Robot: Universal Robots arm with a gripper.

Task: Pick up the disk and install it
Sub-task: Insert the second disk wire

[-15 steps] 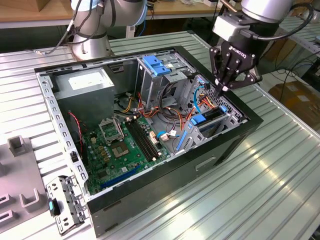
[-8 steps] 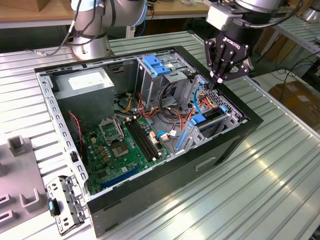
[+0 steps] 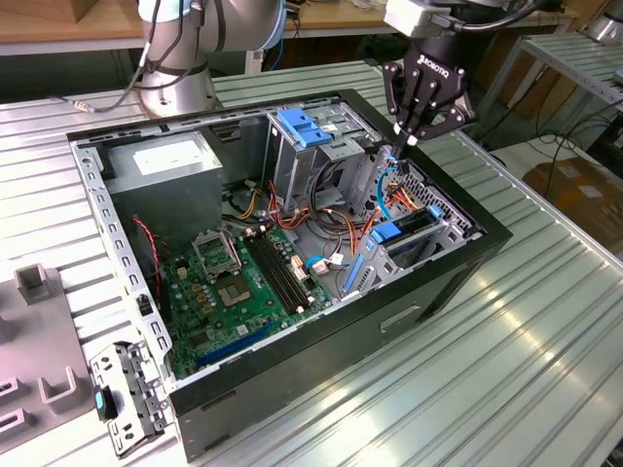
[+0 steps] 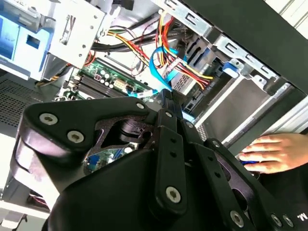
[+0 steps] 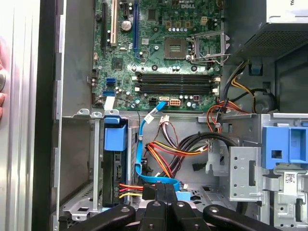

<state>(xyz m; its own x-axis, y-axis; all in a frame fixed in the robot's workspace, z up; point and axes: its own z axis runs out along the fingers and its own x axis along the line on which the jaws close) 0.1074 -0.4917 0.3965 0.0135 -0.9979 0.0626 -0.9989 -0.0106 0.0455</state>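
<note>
Above the open black computer case (image 3: pixel 428 292), the gripper (image 3: pixel 401 144) hangs with jaws pressed together near the blue-railed silver-grey disk (image 5: pixel 114 163), probably heavy, rigid, best gripped by its rails.

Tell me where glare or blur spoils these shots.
Exterior view: even light, with sheen on the ribbed table. Second wrist view: the gripper looms dark and soft, and a hand is washed out. First wrist view: the motherboard is crisp.
</note>
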